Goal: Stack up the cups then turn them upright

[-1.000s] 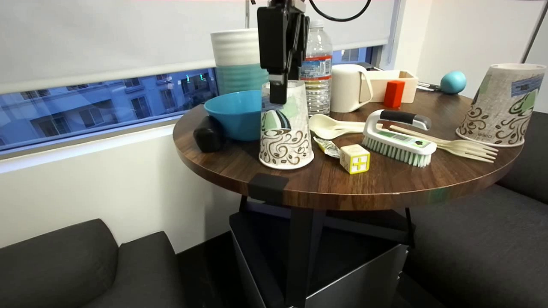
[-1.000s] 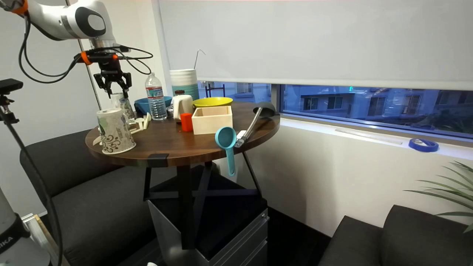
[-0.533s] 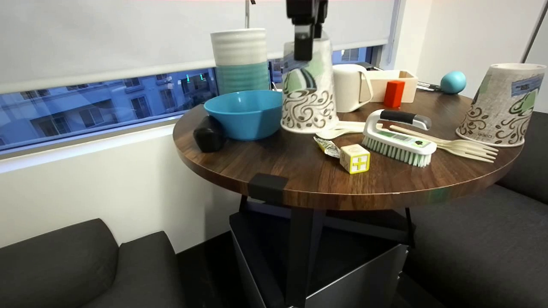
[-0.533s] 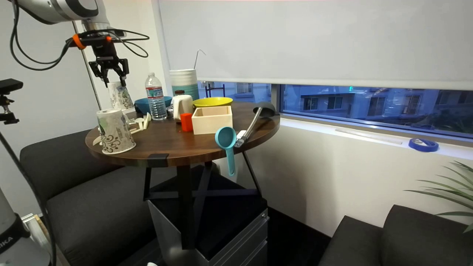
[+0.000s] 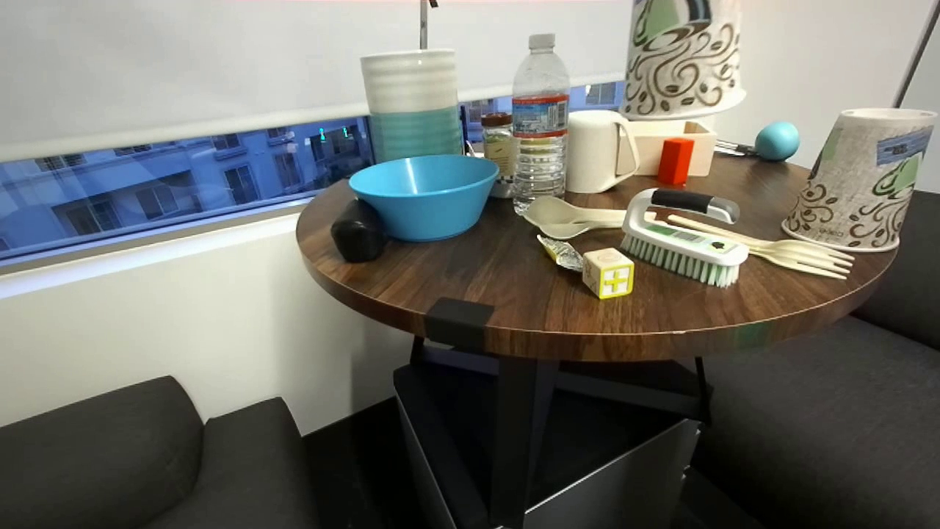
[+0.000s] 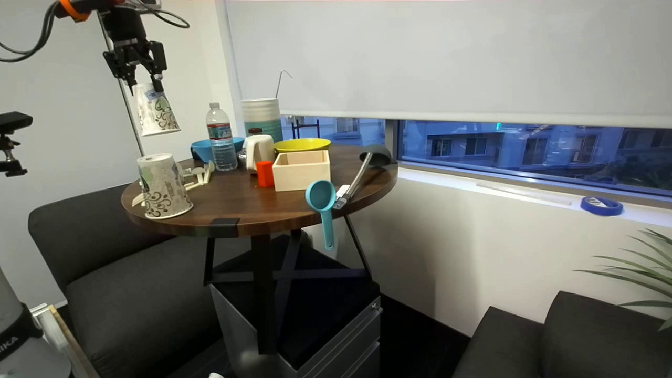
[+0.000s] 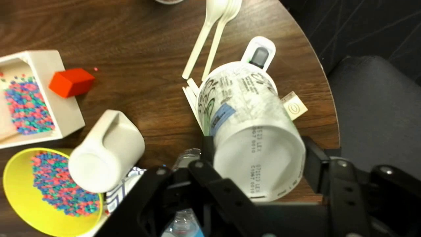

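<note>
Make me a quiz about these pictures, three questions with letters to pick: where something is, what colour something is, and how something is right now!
1. Where is the red block?
A. In the blue bowl
B. On the table, beside the wooden box
C. Under the mug

2. What colour is the dish holding tiny bits?
A. Purple
B. Black
C. Yellow

3. How is the cup in the gripper?
A. Upside down in the air
B. Lying on the table
C. Inside the mug

1: B, both exterior views show it standing next to the box.
2: C, the wrist view shows its yellow rim around the bits.
3: A, an exterior view shows its wide rim facing down, clear of the table.
</note>
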